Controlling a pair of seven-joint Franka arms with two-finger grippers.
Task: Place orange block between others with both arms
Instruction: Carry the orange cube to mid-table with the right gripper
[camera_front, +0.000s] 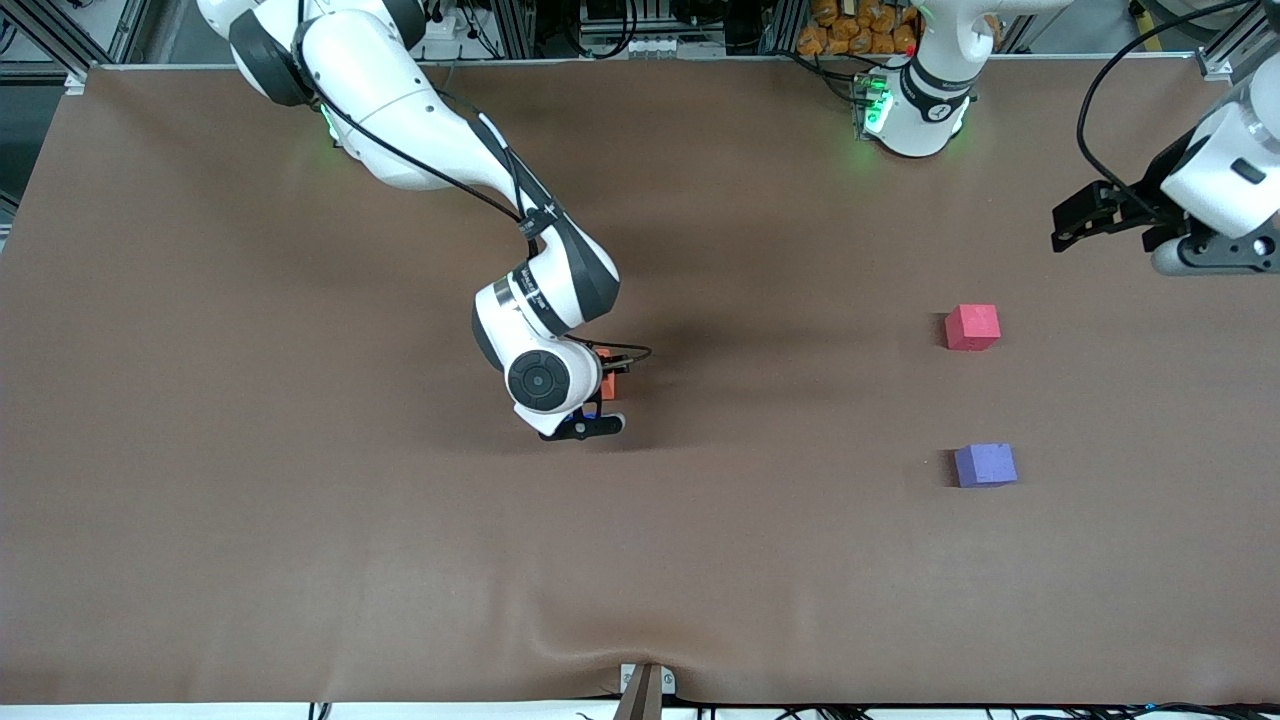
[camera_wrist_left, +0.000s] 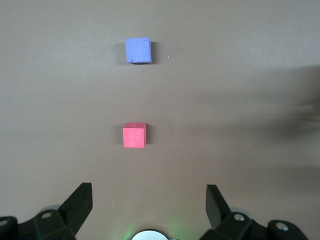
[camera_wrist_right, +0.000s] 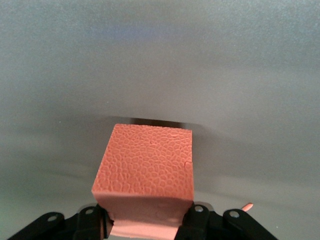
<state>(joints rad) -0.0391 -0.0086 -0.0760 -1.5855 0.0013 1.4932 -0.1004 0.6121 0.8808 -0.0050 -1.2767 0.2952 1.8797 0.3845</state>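
Nearest the front camera on the surface (camera_front: 300, 560) sat the purple cube (camera_front: 985, 465), then mid-table the right gripper (camera_front: 603, 405) clamped on the orange block (camera_front: 607, 386), well toward the right arm's end from the gap below the pinkish-red cube (camera_front: 972, 327), nearer which the left gripper (camera_front: 1085, 222) waited, fingers apart.

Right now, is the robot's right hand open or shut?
Shut. The right hand grips the orange block; its black fingers press both sides of the block.
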